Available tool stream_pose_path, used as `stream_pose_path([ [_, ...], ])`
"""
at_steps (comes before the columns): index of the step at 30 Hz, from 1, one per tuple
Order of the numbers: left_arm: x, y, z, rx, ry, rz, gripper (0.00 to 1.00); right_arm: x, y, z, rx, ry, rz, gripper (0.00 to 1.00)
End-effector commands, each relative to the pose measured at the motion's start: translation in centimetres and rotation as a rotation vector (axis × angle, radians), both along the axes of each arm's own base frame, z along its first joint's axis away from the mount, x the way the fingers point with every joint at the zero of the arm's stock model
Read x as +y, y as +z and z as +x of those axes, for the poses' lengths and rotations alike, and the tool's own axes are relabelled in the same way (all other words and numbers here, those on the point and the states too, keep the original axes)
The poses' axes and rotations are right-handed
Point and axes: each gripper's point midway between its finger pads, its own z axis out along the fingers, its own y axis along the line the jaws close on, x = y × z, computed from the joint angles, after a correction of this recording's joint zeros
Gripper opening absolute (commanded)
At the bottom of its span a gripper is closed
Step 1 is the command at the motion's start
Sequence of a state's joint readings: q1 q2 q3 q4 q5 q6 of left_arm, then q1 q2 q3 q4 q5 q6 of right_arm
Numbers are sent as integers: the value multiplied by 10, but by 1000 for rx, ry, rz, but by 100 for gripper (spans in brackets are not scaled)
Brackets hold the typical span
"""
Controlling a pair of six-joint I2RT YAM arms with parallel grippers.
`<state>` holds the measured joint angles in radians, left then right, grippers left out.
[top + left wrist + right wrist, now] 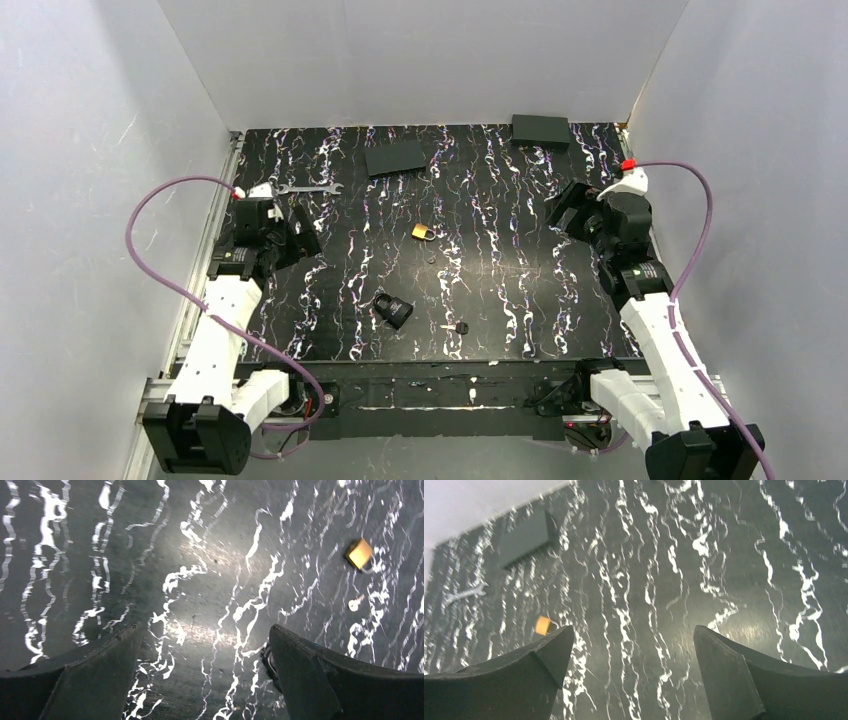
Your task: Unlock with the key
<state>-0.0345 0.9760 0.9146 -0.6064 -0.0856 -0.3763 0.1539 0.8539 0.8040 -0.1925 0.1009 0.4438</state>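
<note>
On table (520, 260): brass padlock (424, 232), black padlock (393, 310), two keys (459, 327); left gripper (205, 635), right gripper (634, 635) apart.

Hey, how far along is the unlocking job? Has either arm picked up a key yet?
Done: nothing yet. Both keys lie loose on the table, one beside the black padlock but not in it.
In hand: nothing. The left gripper and the right gripper are both open and empty, out at the sides.
Left: picking up a key, putting it into a padlock and turning it.
</note>
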Motion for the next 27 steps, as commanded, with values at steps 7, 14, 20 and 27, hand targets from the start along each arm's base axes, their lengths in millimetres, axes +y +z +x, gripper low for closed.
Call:
stream_pose_path([
  [7,-64,7,1,-23,-292,-165,98,26,-17,-46,199,231,-48,98],
  [14,-77,12,-5,-43,-349,-143,98,61,-42,-68,375,346,-196,98],
  [20,-69,19,-6,-79,-317,-110,98,123,-60,-89,436,448,-413,98],
  [27,-70,24,-9,-97,-322,-114,95,161,-97,-128,526,633,-629,93],
])
